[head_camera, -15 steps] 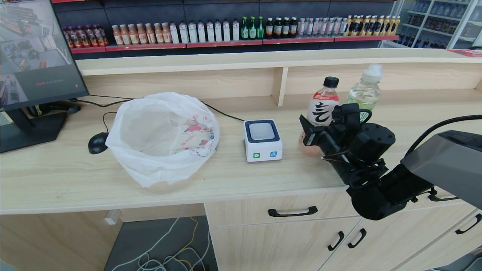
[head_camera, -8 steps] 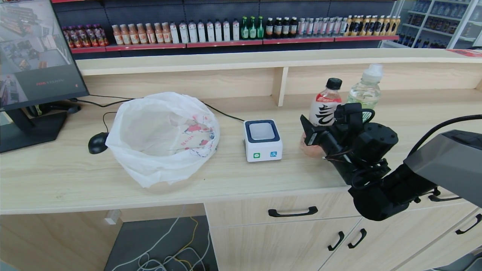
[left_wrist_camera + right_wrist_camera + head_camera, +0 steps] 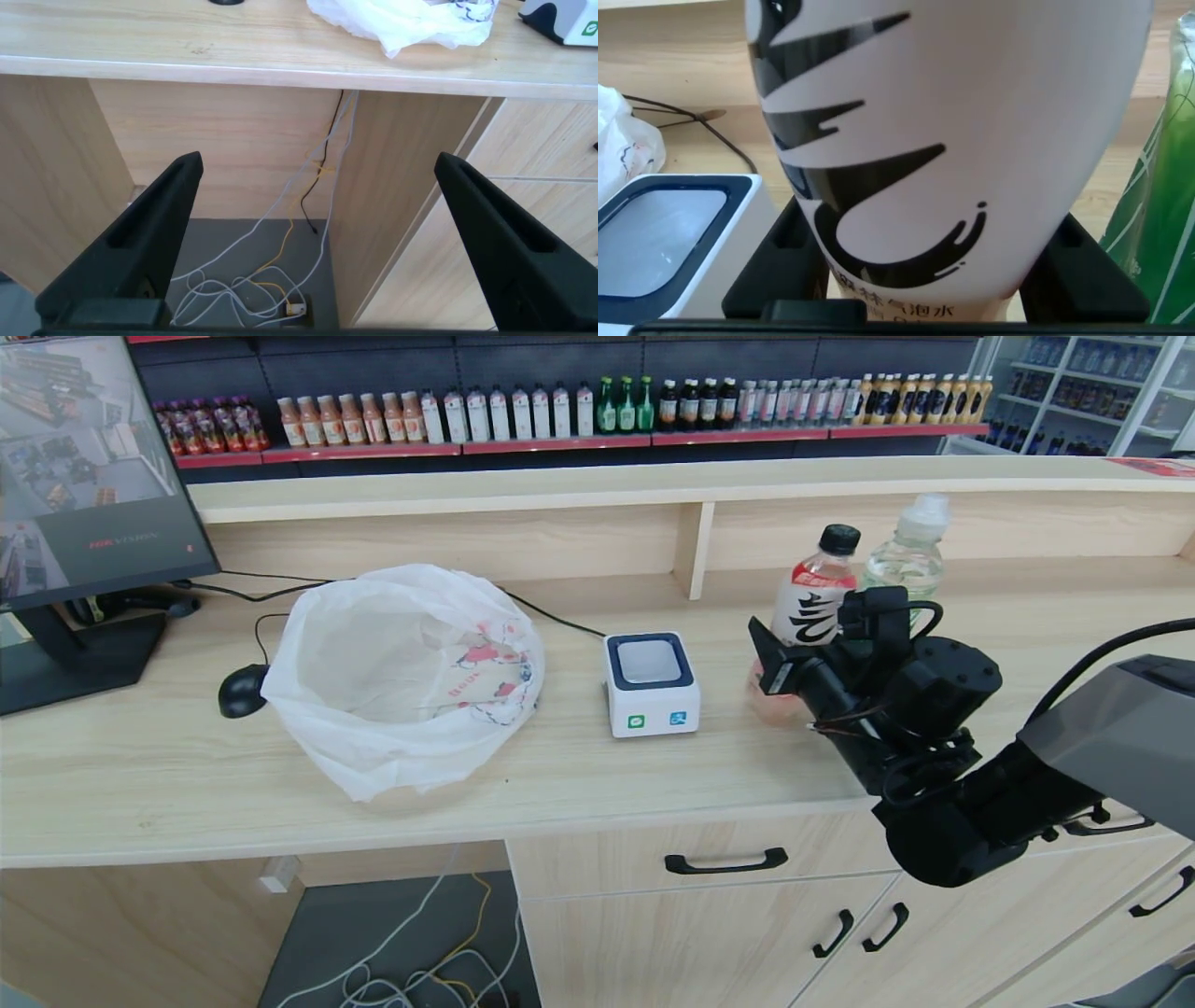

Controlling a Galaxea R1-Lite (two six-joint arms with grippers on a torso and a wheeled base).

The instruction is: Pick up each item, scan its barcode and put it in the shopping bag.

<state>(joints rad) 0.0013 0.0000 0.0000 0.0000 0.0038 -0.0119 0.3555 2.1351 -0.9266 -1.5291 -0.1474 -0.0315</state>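
Shop checkout surface, right tool clamped on a bottle beside the scanner.

The pale wood surface (image 3: pixel 140 775) runs across a shop, with drink shelves (image 3: pixel 560 441) behind at twelve o'clock and a monitor (image 3: pixel 84 476) at ten. The white bag (image 3: pixel 401 672) sits open at nine o'clock of the scanner (image 3: pixel 651 683), with a mouse (image 3: pixel 243 691) at the bag's nine. At the scanner's three o'clock the right tool (image 3: pixel 814 639) is closed on the black-capped bottle (image 3: pixel 810 602), a finger on each side of its label, the bottle leaning slightly. A clear bottle (image 3: pixel 910 555) stands at its one o'clock, partly hidden by the tool. The left tool (image 3: pixel 318 161) hangs below the surface edge, spread wide and empty, above a tangle of cables (image 3: pixel 271 275).
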